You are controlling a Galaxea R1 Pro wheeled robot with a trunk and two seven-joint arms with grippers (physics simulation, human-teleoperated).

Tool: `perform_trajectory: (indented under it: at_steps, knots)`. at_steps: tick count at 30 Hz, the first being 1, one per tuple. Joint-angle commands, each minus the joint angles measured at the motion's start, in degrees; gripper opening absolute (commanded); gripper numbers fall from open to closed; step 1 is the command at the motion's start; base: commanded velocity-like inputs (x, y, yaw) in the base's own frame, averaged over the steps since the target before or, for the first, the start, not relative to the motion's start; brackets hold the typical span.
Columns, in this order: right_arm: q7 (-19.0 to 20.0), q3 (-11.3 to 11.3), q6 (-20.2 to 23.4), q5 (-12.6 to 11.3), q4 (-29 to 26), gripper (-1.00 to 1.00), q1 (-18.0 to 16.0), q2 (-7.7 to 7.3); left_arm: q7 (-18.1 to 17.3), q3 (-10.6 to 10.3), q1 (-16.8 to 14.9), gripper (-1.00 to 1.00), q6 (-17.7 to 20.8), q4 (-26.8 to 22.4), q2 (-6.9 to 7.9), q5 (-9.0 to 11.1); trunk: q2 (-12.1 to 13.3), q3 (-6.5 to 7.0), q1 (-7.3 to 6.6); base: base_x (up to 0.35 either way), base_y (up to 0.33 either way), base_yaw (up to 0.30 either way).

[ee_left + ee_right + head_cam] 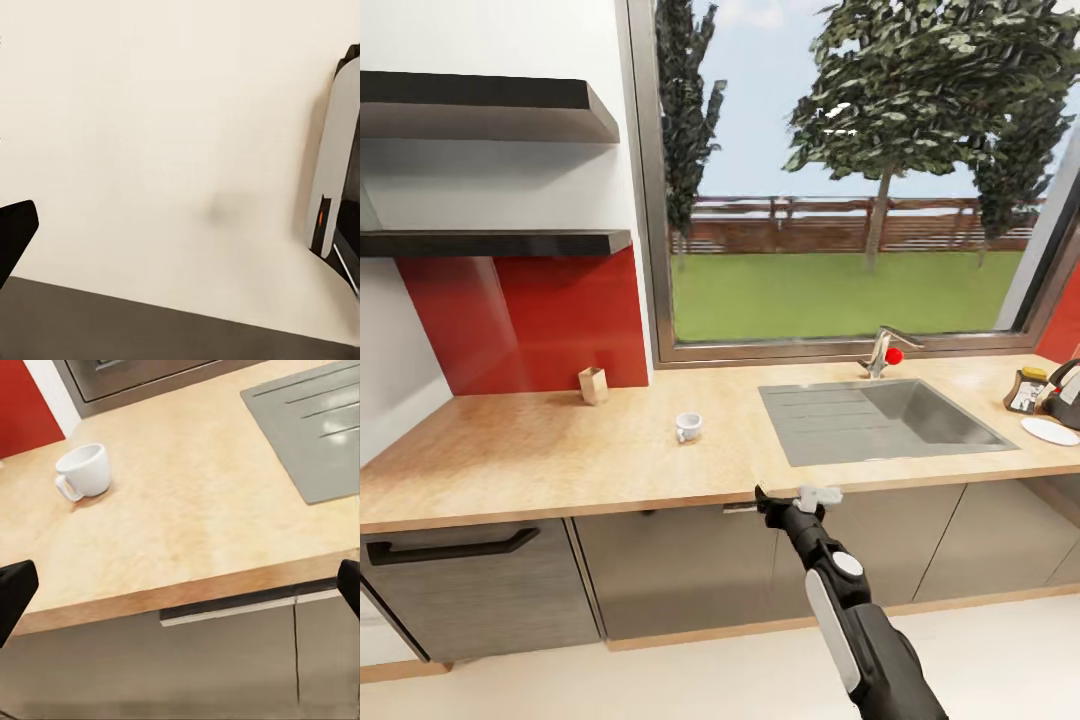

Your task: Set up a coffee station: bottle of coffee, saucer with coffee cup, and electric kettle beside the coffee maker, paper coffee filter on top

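1. the wooden tabletop (540, 455) runs the width of the head view under a large window (840, 180), with a red backsplash (550, 320) and two dark shelves (490, 243) on the wall at the left.
2. the white coffee cup (688, 427) stands upright on the bare tabletop, about midway between the back wall and the front edge, just left of the sink (885, 420). in the right wrist view the coffee cup (84, 471) shows its handle pointing toward the front edge.
3. a small tan holder, possibly the paper coffee filters (593, 385), sits near the backsplash, well apart from the cup.
4. at the far right end of the tabletop a white saucer (1050, 431) lies flat, with a dark kettle-like item (1068, 392) just behind it and a small dark appliance (1027, 390) beside that; the frame edge cuts them off.
5. a faucet (884, 350) with a red knob stands behind the sink.
6. the right gripper (792, 497) is at the tabletop's front edge, below and right of the cup, not touching it. its fingers (15, 592) are spread wide and empty.
7. the left wrist view faces a pale floor (165, 150) with part of the robot's body (334, 165) alongside; one dark fingertip (15, 232) shows, and i cannot tell whether those fingers are released or clenched.
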Motion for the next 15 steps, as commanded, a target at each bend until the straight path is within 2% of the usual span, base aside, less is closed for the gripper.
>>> perform_trajectory:
  at_steps: [1, 5, 6, 8, 12, 15]
  knots:
    - [-0.3, 0.1, 2.0, -0.5, -0.3, 1.0, -0.4, 0.04, 0.2, -0.5, 0.0, 1.0, 0.3, -0.2, 0.04, 0.6, -0.1, -0.14, 0.04, 0.0, 0.0, 0.0]
    - [-0.4, 0.1, 11.4, -0.4, -0.8, 1.0, -4.4, 0.27, 0.2, -0.4, -0.1, 1.0, -0.1, -1.4, -0.29, 0.9, -0.1, -0.14, 0.04, 0.0, 0.0, 0.0]
    - [-0.4, 0.1, 12.5, -0.3, -0.8, 1.0, -5.1, 0.28, 0.2, -0.3, -0.2, 1.0, -0.6, -1.9, -0.34, 1.0, -0.1, -0.14, 0.04, 0.0, 0.0, 0.0]
    - [-0.6, 0.2, 16.3, -0.2, -0.9, 1.0, -7.9, 0.42, -0.2, -0.2, -0.1, 1.0, -4.6, -3.8, -0.44, 1.0, -0.1, -0.14, 0.04, 0.0, 0.0, 0.0]
    - [-1.5, 0.3, 21.1, 0.0, -0.8, 1.0, -12.4, 0.49, -0.5, -0.3, 0.0, 1.0, -12.7, -4.8, -0.55, 1.0, -0.1, -0.14, 0.04, 0.0, 0.0, 0.0]
    - [-2.9, 0.3, 23.8, 0.0, -0.7, 1.0, -15.3, 0.5, -0.9, -0.3, 0.0, 1.0, -15.7, -5.1, -0.64, 1.0, -0.1, -0.14, 0.04, 0.0, 0.0, 0.0]
